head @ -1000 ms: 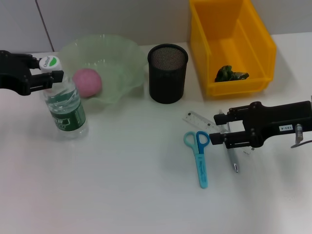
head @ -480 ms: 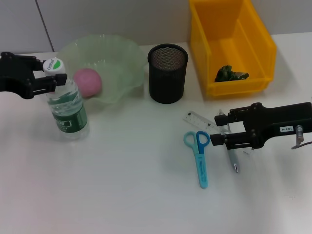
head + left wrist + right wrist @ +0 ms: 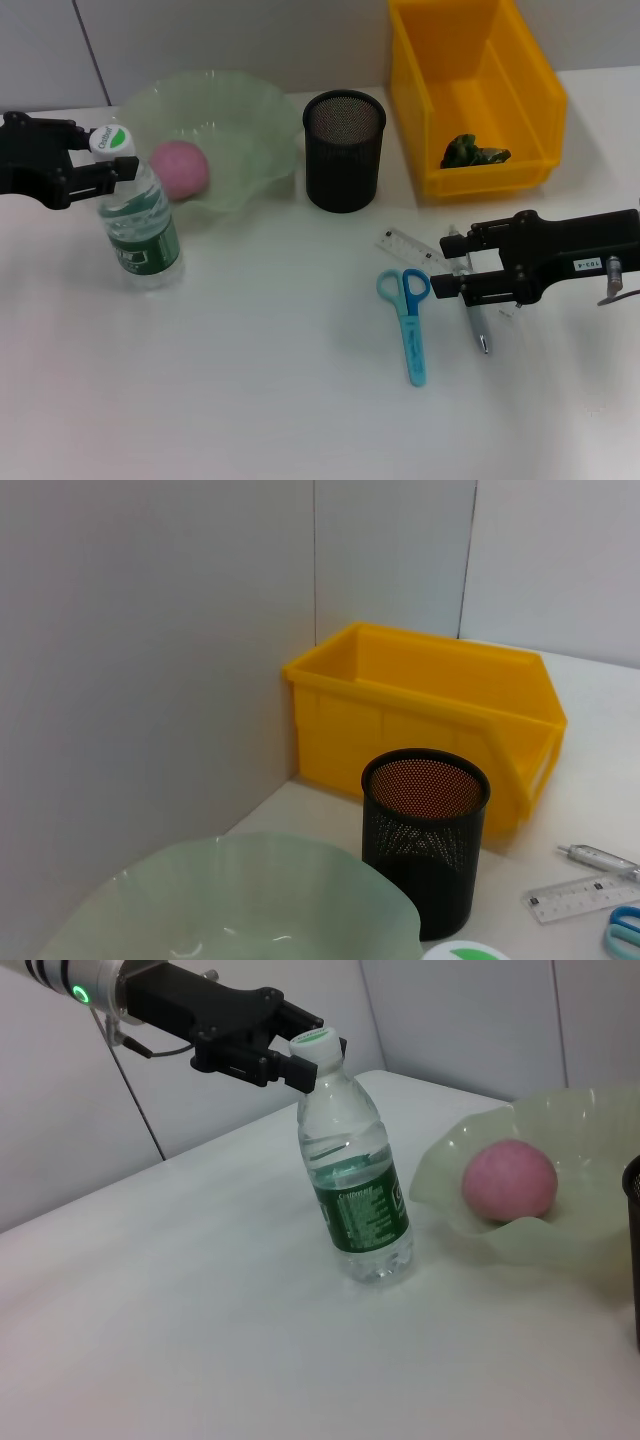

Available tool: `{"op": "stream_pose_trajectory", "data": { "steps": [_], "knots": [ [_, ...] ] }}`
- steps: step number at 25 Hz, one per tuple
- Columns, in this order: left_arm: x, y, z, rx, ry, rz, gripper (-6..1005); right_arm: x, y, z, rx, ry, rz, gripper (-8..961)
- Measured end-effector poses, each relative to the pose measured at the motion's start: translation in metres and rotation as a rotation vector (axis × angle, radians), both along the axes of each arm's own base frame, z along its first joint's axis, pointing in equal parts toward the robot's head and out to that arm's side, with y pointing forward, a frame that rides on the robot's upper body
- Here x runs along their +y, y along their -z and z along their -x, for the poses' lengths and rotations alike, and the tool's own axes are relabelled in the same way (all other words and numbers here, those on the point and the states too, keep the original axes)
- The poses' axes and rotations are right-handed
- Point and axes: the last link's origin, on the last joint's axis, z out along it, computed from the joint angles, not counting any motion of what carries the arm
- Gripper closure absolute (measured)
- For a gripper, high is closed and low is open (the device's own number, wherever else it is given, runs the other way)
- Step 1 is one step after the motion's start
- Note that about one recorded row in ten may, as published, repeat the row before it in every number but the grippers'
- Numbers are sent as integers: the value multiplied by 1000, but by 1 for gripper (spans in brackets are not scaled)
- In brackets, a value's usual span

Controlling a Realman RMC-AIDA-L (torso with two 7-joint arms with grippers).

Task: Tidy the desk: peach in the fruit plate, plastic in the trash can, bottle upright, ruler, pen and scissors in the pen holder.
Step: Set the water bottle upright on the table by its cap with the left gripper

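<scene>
A white desk (image 3: pixel 270 400) is stretching out under grey wall panels. The bottle (image 3: pixel 135 220) is standing on it, tilted a little, just in front of the plate (image 3: pixel 250 110), where the peach (image 3: pixel 179 168) is already lying. The left pincer (image 3: pixel 118 160) is sitting at the bottle's cap, fingers apart on either side, so I judge the uprighting step is closing out; next it needs to back away without nudging the neck. The plastic (image 3: pixel 474 152) is lying in the yellow can (image 3: pixel 530 90). Over the ruler (image 3: pixel 408 244) and pen (image 3: pixel 475 322) the right pincer (image 3: pixel 445 270) is hovering, fingers spread; scissors (image 3: pixel 410 320) are lying just beside. The holder (image 3: pixel 343 150) is standing near, nothing blocking it.
</scene>
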Motion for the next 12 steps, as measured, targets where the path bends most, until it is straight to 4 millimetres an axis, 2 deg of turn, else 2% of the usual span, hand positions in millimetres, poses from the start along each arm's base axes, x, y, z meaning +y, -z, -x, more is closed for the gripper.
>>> {"op": "stream_pose_trajectory", "data": {
  "steps": [12],
  "knots": [
    [0,2,0,1,0,-1,565,0,0,0,-1,2,1,325]
  ]
}}
